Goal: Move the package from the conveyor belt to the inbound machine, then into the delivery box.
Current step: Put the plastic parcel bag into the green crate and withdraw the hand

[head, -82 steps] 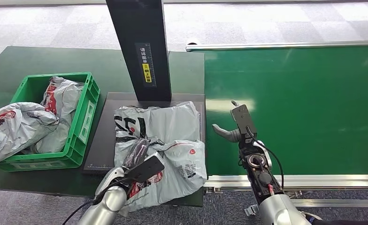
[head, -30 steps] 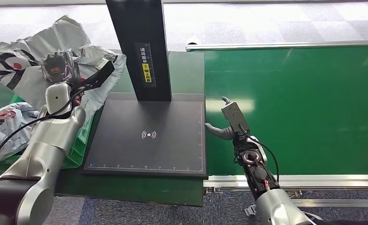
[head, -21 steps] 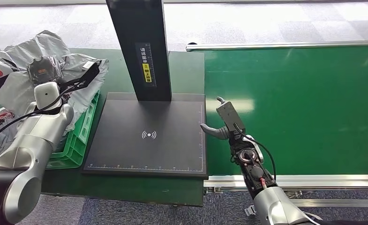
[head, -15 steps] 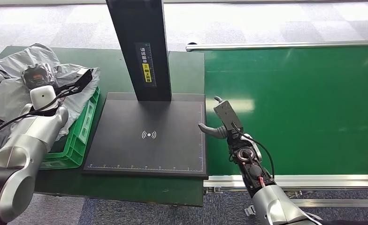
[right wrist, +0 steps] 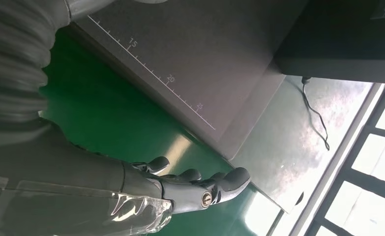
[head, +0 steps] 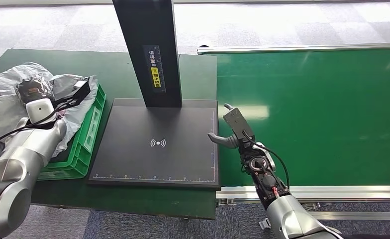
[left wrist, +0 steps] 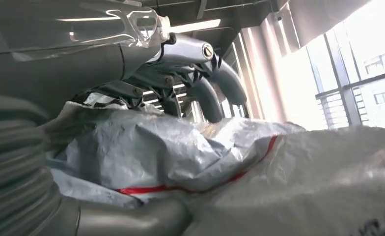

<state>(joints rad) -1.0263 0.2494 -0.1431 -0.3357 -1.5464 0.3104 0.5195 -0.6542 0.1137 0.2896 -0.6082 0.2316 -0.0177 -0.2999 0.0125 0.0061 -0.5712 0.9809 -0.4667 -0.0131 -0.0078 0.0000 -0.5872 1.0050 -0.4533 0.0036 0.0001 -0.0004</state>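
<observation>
The flat black scanning pad of the inbound machine (head: 155, 142), marked with a white wireless symbol and ruler ticks along its edges, serves as the landmark. Its tall black column (head: 148, 50) rises from the pad's far edge and carries a yellow label.

To the left of the pad, the left robot hand (head: 34, 92) releases the crumpled grey plastic mailer package with red and black print (head: 6, 102) into the green slatted plastic delivery box (head: 86, 132) that stands just beside the pad's left edge. In the left wrist view, the dark fingers (left wrist: 205, 91) open above the creased grey plastic (left wrist: 180, 152), which has a red stripe. More grey bagged parcels lie under and beside it, at the box's left side.

To the right of the pad lies the green conveyor belt (head: 322, 109) with its metal rails. The right robot hand (head: 230, 132) hovers at the pad's right edge, released and holding nothing, with its fingers (right wrist: 200, 182) stretched out above the belt.

Pad and box rest on a dark green counter (head: 103, 64).
</observation>
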